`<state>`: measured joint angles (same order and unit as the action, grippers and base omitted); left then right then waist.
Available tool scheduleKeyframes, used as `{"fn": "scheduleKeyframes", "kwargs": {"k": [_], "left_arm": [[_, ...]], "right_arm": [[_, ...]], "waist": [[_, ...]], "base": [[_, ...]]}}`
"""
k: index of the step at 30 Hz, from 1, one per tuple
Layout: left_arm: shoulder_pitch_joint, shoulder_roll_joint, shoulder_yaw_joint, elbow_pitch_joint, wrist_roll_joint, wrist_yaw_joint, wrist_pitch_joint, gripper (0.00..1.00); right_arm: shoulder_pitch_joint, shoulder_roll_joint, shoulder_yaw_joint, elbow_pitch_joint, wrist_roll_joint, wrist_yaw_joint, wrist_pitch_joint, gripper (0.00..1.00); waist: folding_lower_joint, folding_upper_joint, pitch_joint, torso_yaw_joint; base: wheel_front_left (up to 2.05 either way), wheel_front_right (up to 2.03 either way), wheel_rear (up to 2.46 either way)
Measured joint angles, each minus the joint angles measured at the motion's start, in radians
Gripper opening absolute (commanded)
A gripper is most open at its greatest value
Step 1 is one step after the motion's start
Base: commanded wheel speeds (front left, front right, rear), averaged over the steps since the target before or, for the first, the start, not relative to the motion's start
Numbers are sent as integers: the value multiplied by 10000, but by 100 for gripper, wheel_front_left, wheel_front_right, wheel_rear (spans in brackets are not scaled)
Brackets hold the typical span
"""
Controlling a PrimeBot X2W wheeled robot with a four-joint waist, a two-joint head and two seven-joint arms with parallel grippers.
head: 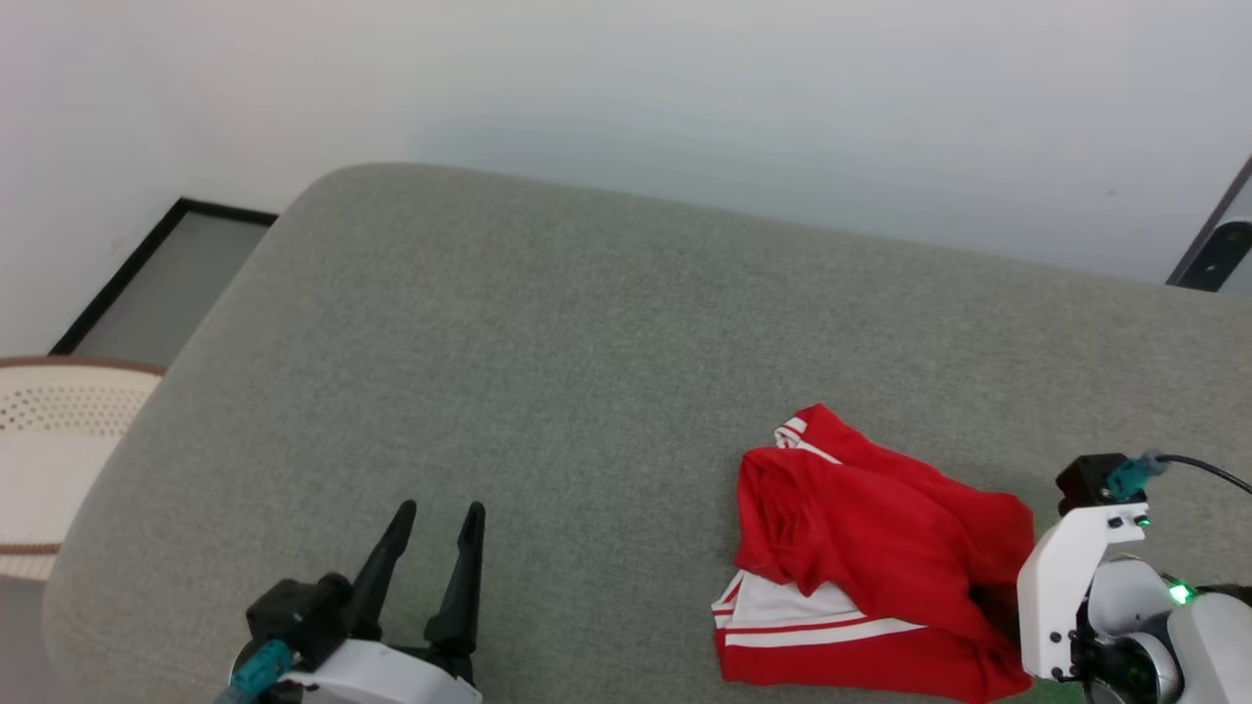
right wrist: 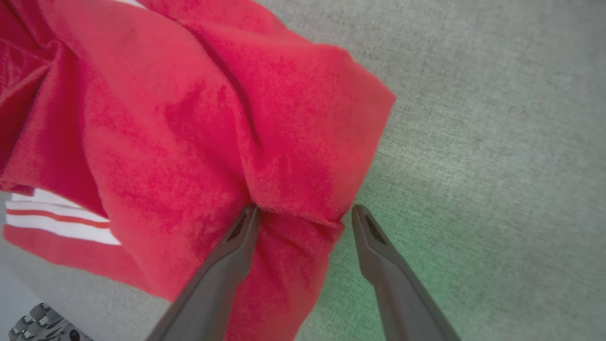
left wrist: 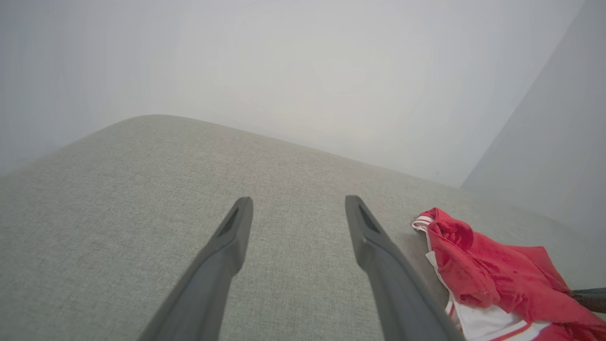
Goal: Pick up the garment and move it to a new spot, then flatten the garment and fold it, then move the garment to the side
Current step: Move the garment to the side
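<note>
Garment [head: 880, 548]: thin red fabric, white striped trim, crumpled heap on grey fabric-covered table [head: 489, 342]. Right gripper [right wrist: 305, 213] wide, straddling rumpled edge fold. Left gripper [head: 440, 508] wide, empty.

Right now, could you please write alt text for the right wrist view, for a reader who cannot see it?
The right gripper, its jaws open, has one dark finger on either side of a raised fold at the edge of a crumpled red jersey with white striped trim. The jersey lies on a grey fabric-covered table.
</note>
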<state>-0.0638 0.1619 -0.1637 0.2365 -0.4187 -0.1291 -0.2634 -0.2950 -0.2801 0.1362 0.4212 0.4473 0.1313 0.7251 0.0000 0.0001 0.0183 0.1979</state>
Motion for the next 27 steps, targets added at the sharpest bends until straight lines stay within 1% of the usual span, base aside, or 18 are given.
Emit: {"fn": "scheduleKeyframes", "kwargs": {"k": [6, 8, 9, 10, 11, 15, 20, 27], "left_arm": [[-269, -61, -182, 127, -117, 0, 0, 100], [-346, -69, -213, 157, -150, 0, 0, 100], [-370, -67, -228, 174, -161, 0, 0, 100], [-389, -69, -238, 199, -186, 0, 0, 100], [-402, -71, -249, 209, -215, 0, 0, 100], [-463, -73, -249, 247, -265, 0, 0, 100], [-490, -67, -199, 303, -295, 0, 0, 100], [-498, -46, -146, 280, -305, 0, 0, 100]], "right_arm": [[-463, 464, -449, 431, -616, 0, 941, 100], [-608, 637, -671, 545, -715, -2, 1080, 100], [-663, 683, -708, 562, -876, -2, 1085, 92], [-719, 748, -777, 596, -930, -2, 1097, 43], [-771, 823, -884, 637, -928, -2, 1114, 0], [-887, 1001, -997, 692, -941, -2, 1064, 0], [-907, 949, -1129, 675, -848, 2, 1030, 0], [-1052, 564, -1296, 564, -757, 2, 840, 0]], "waist": [[0, 0, 346, 234], [0, 0, 430, 299], [0, 0, 467, 327], [0, 0, 500, 351], [0, 0, 529, 374], [0, 0, 586, 436], [0, 0, 568, 406], [0, 0, 539, 184]], "base": [[0, 0, 0], [0, 0, 0], [0, 0, 0], [0, 0, 0], [0, 0, 0], [0, 0, 0], [0, 0, 0], [0, 0, 0]]}}
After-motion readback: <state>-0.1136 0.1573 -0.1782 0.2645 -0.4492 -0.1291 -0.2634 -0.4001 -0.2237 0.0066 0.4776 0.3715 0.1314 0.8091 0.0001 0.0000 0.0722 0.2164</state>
